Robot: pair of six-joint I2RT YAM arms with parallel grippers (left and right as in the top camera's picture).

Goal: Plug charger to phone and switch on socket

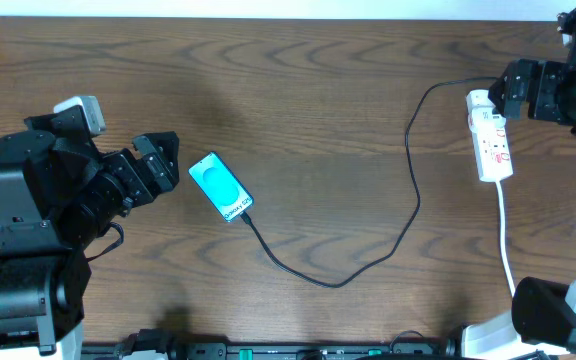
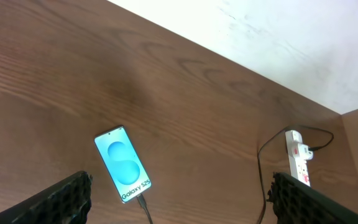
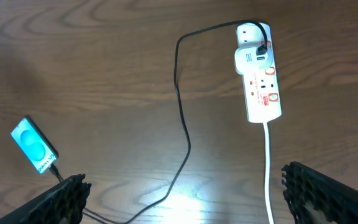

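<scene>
Brown wood worktop (image 1: 298,100) is carrying everything, with the things lying flat and spread out so each arm is getting its own side

Left hand (image 1: 171,162) is hovering just beside the phone, fingers spread wide and gripping nothing. It is likely drawing back from the phone

Right hand (image 1: 500,95) is hanging above the far end of the socket, also wide open and empty. It is probably lining up for the switch

Socket (image 1: 492,140) is lying lengthwise on the right side, well apart from the phone. Its white cord (image 1: 505,240) is trailing toward the near edge. Red markings are showing on its face, but I cannot tell whether a switch is on

Phone (image 1: 221,187) is lying face up and angled left of centre, turquoise screen glowing, bottom end pointing toward the cable

Charger (image 1: 408,210) is sagging in a loose loop from the socket's far end across to the phone, so nothing is pulling tight

Plug tip (image 1: 247,217) is sitting at the phone's bottom edge and looking seated, so the plugging part is seeming done and the switching is looking left to do
</scene>
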